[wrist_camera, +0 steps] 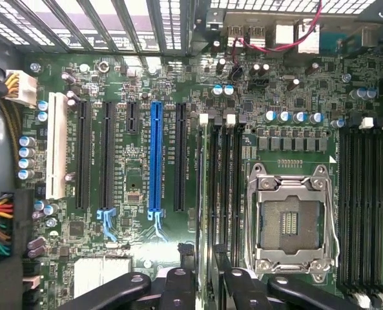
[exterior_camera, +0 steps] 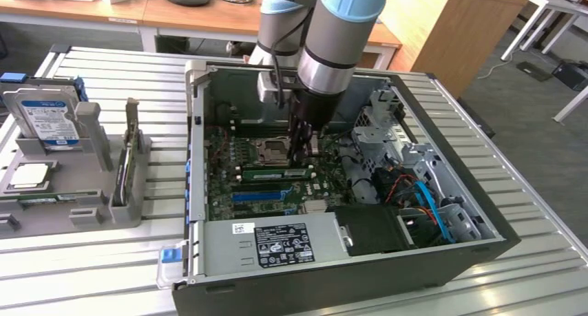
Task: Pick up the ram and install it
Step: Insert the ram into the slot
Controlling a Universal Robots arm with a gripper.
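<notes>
Nearest us lay the power supply (exterior_camera: 275,244), labelled face up, at the near end of the computer case (exterior_camera: 368,281). The case rested on its side on the slatted table (exterior_camera: 101,275) with its open side upward, which we judged was meant to let the arm (exterior_camera: 335,47) come at the motherboard (exterior_camera: 225,185) straight from above. The hand (exterior_camera: 299,159) hung low inside the case, just beside the empty processor socket (exterior_camera: 274,151). Directly under it was the ram (exterior_camera: 275,172), standing on its long edge in line with the memory slots, between the socket and the blue slot (exterior_camera: 257,195). We supposed that edge-on posture was what lets its contacts meet a slot. In the wrist view the stick ran lengthwise through the middle of the hand. Whether the hand gripped it or merely stood over it we could not tell, nor whether it was fully seated. On the exterior view's left a grey holder (exterior_camera: 87,127) kept a hard drive (exterior_camera: 48,120) upright, well apart from the case
</notes>
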